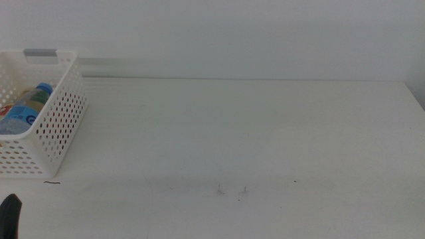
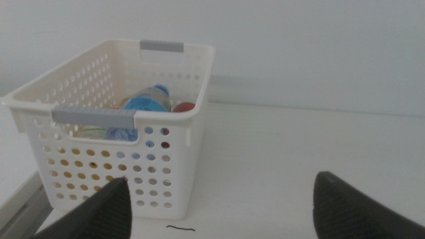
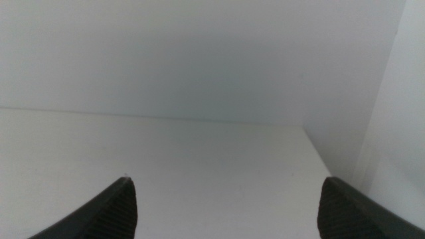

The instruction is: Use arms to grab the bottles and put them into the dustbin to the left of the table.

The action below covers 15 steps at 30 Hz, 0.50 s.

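The white perforated dustbin (image 1: 56, 119) stands at the table's left edge, with a grey strip on its rim. Inside it lie the clear water bottle with a blue cap (image 1: 30, 103), the red can (image 2: 184, 106) and part of the yellowish bottle (image 1: 8, 109). In the left wrist view the dustbin (image 2: 179, 153) is just ahead and the water bottle (image 2: 146, 101) shows inside. My left gripper (image 2: 222, 206) is open and empty, in front of the dustbin; only its tip (image 1: 9, 216) shows at the bottom left of the middle view. My right gripper (image 3: 226, 206) is open and empty over bare table, out of the middle view.
The white table (image 1: 252, 133) carries a few tiny dark marks (image 1: 231, 191) near the front. A pale wall runs behind it. The table's right edge (image 3: 322, 159) shows in the right wrist view.
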Tool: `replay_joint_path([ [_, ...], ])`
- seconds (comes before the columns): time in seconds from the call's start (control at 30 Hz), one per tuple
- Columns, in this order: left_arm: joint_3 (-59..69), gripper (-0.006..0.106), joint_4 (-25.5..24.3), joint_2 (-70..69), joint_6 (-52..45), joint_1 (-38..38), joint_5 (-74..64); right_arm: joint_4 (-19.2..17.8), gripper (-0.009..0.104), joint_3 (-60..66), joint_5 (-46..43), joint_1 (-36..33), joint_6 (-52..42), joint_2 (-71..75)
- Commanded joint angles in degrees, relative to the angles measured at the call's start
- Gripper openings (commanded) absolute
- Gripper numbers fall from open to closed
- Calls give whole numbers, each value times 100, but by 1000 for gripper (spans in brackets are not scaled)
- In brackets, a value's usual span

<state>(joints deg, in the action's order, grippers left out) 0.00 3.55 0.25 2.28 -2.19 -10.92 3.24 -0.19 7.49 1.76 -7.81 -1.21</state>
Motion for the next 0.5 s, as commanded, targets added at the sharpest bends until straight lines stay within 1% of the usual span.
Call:
replay_joint_path([
  [0.0,0,94,34,-25,59,-8,137,-158,91,19,56,42,-52,121],
  [0.2,0,94,-83,-25,59,-8,150,-158,91,19,-134,42,-52,121],
  [0.47,0,94,-163,-25,59,-8,151,-158,91,19,-134,42,-52,121],
])
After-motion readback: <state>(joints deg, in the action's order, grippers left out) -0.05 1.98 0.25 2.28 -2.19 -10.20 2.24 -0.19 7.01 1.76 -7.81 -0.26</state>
